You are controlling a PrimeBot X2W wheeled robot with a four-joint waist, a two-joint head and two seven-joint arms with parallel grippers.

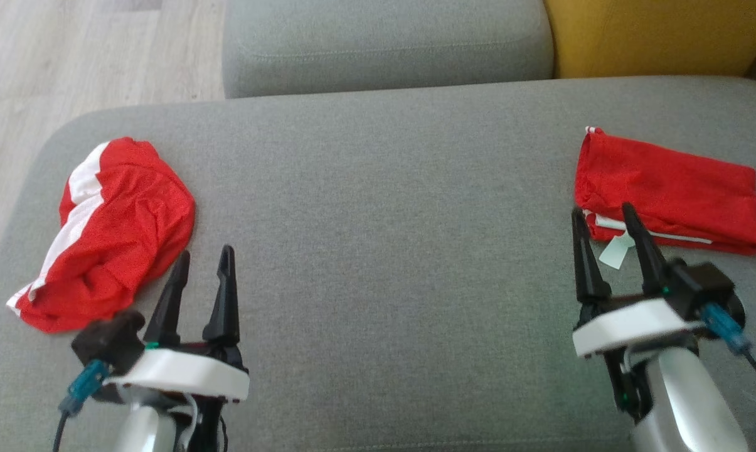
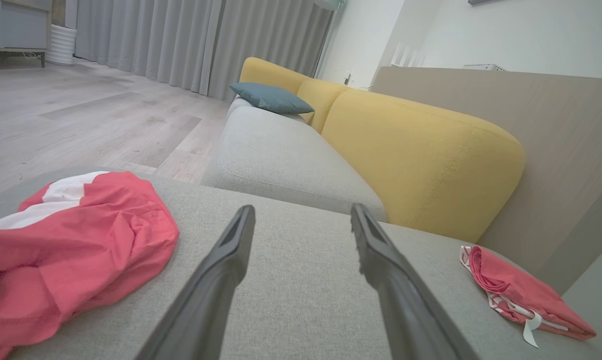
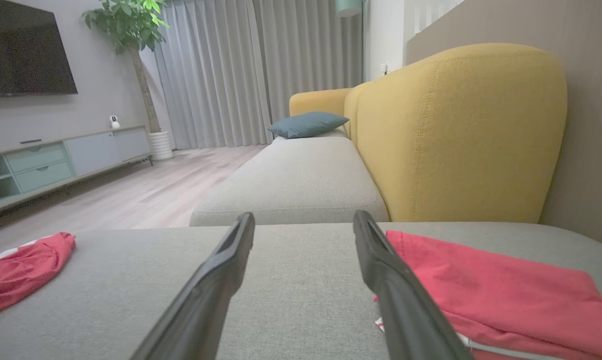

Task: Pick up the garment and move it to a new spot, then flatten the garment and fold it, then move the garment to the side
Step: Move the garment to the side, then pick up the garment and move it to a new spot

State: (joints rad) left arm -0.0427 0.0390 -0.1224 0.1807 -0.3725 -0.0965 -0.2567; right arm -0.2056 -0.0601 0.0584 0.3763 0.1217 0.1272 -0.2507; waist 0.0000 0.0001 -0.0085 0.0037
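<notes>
1. The crumpled red garment (image 1: 111,232), red mesh with white stripes, lay in a loose heap at the left end of the grey seat cushion (image 1: 384,207), close to its rounded edge.
2. The folded red garment (image 1: 666,191) lay flat at the right end of the same cushion, well apart from the heap. A white tag (image 1: 615,253) stuck out from its near edge.
3. The left gripper (image 1: 205,251) hung over the cushion just beside the heap, on its right. Its two dark fingers were spread apart, and the left wrist view showed bare grey fabric in the gap.
4. The right gripper (image 1: 603,210) was at the near left corner of the folded garment, its fingers likewise spread wide and gripping nothing. In the head view its right finger crossed the garment's edge beside the tag, but whether it touched the cloth could not be told.
5. Beyond the cushion were a second grey seat (image 1: 384,44) and a yellow backrest (image 1: 654,34), with pale wooden floor (image 1: 70,56) to the left.
6. In the left wrist view a blue pillow (image 2: 271,97) lay on that farther seat, with grey curtains (image 2: 181,40) behind it.
</notes>
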